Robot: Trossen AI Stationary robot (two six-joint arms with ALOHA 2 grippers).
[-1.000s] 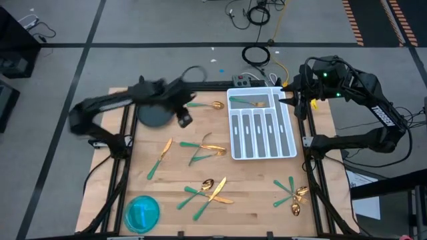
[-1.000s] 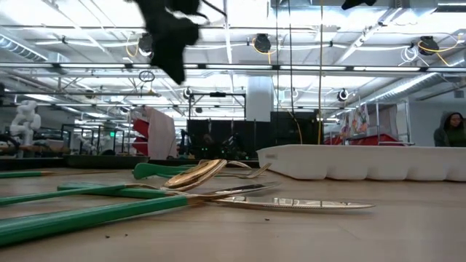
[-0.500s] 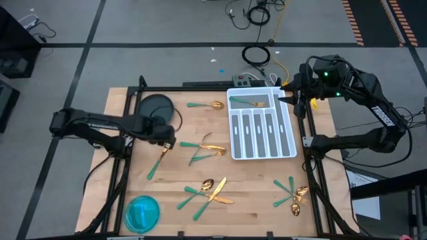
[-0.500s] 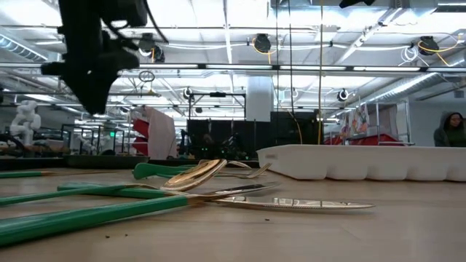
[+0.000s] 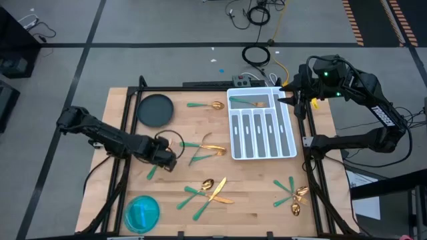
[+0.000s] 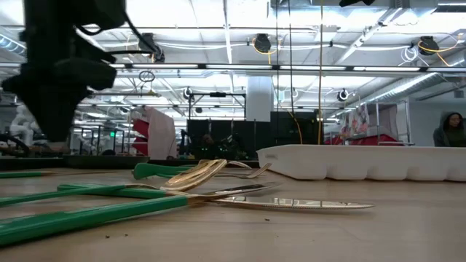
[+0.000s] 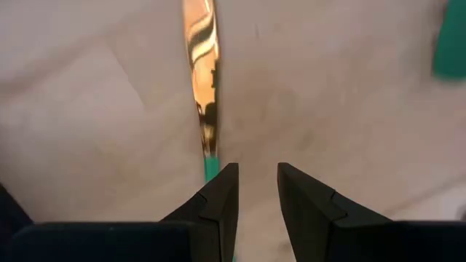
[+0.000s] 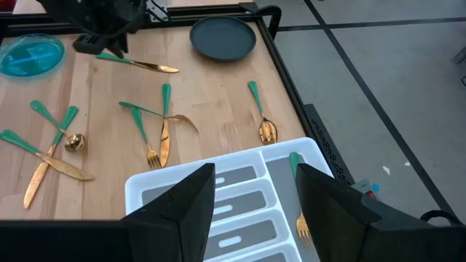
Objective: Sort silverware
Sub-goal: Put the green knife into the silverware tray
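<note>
Grey floor (image 5: 167, 27) with dark seam lines all round the wooden surface (image 5: 253, 180). Black cables (image 5: 257, 53) coiled on the floor beyond the far edge. Low view: big open hall, ceiling beams (image 6: 291, 69) with round lamps (image 6: 263, 44), white pillar (image 6: 258, 98), shelving (image 6: 371, 120) at right, a person (image 6: 451, 131) at the far right edge.

One white tray (image 5: 261, 127), one dark plate (image 5: 155, 109), one blue plate (image 5: 143, 213), about a dozen silverware pieces (image 5: 215, 191).
</note>
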